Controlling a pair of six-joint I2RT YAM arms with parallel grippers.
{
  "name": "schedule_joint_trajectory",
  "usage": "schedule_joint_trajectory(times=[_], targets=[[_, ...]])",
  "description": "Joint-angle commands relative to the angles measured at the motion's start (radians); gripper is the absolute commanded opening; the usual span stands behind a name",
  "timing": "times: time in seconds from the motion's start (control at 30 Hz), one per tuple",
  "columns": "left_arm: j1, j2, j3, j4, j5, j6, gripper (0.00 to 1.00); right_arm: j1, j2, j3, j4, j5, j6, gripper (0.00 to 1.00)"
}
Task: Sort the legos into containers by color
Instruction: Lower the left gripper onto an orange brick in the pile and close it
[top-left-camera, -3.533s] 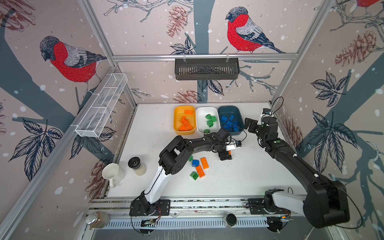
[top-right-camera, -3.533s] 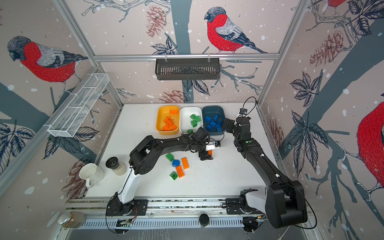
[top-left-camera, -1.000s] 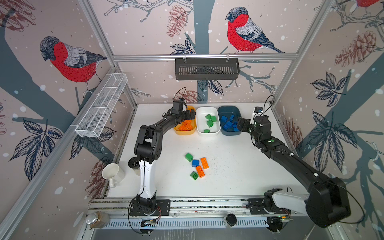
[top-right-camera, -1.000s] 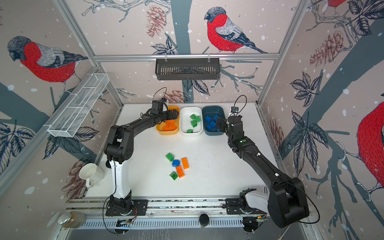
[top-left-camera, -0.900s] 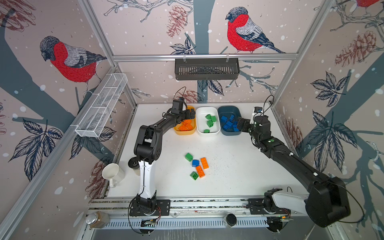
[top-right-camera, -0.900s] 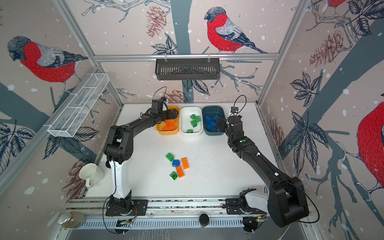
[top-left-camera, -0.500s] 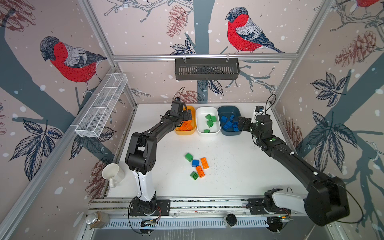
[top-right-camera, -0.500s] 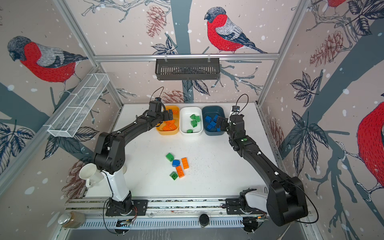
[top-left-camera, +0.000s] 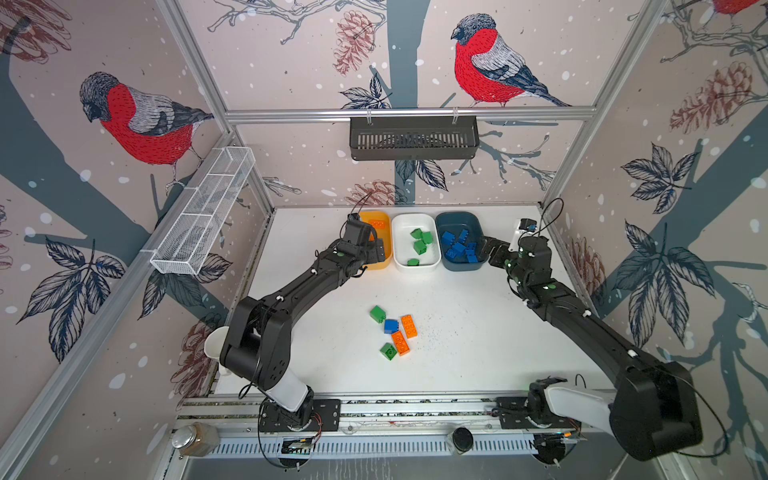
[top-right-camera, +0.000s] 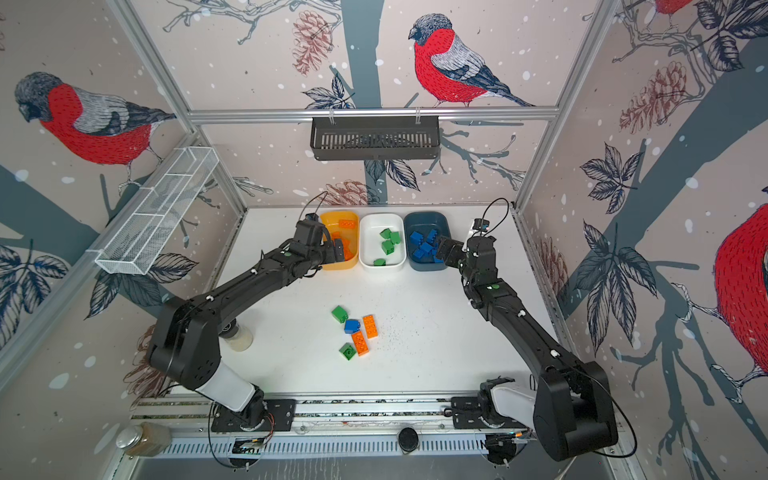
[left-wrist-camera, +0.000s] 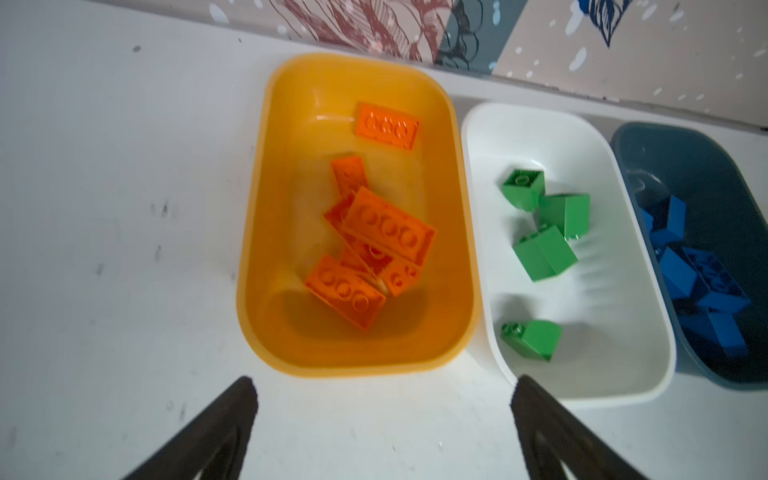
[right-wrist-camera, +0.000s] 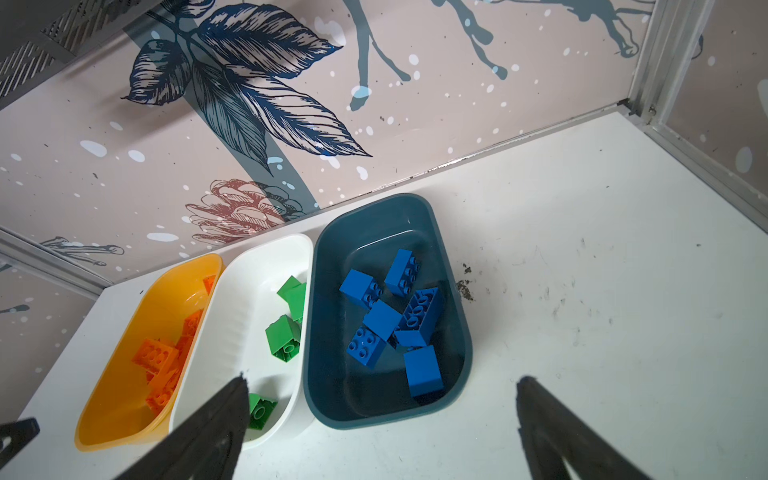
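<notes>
Left wrist view: my left gripper (left-wrist-camera: 385, 379) is spread wide and empty, its arm stretched forward to the edge of the yellow-orange tub (left-wrist-camera: 253, 257) holding orange legos (left-wrist-camera: 388, 232). I see my right gripper (right-wrist-camera: 383, 377) also wide and empty, arm extended, beside the teal tub (right-wrist-camera: 374, 232) of blue bricks (right-wrist-camera: 382, 320). Five loose legos (top-left-camera: 395, 332) lie mid-table.

Back of white tabletop (top-right-camera: 436, 332), side by side, left to right: rounded yellow-orange plastic tub (top-right-camera: 343, 266), white plastic tub (top-right-camera: 370, 243), dark teal plastic tub (top-right-camera: 424, 222). Inside, same order: orange studded plastic bricks (left-wrist-camera: 388, 232), green bricks (left-wrist-camera: 544, 253), blue bricks (right-wrist-camera: 382, 320). Mid-table, before tubs: five loose bricks (top-right-camera: 370, 326), clustered.
</notes>
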Motion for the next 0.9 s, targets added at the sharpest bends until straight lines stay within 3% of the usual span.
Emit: schedule_joint_trajectory(times=[0.0,0.2,0.4,0.53,0.87], targets=[[-0.069,-0.013,-0.028,-0.118,-0.006,-0.075,0.93,-0.001,0.004,0.000,0.024,0.004,0.027,0.99],[-0.213,0.015,-0.049,-0.190,0.011,-0.177,0.86,0.000,0.015,0.009,0.021,0.013,0.032,0.99],[-0.351,0.116,0.023,-0.301,0.006,-0.222,0.73,0.000,0.027,0.006,0.014,0.026,0.036,0.99],[-0.422,0.190,0.086,-0.400,-0.007,-0.212,0.59,0.000,0.032,0.005,0.013,0.031,0.034,0.99],[-0.451,0.297,0.092,-0.429,0.092,-0.232,0.57,0.000,0.033,0.000,0.010,0.025,0.031,1.00]])
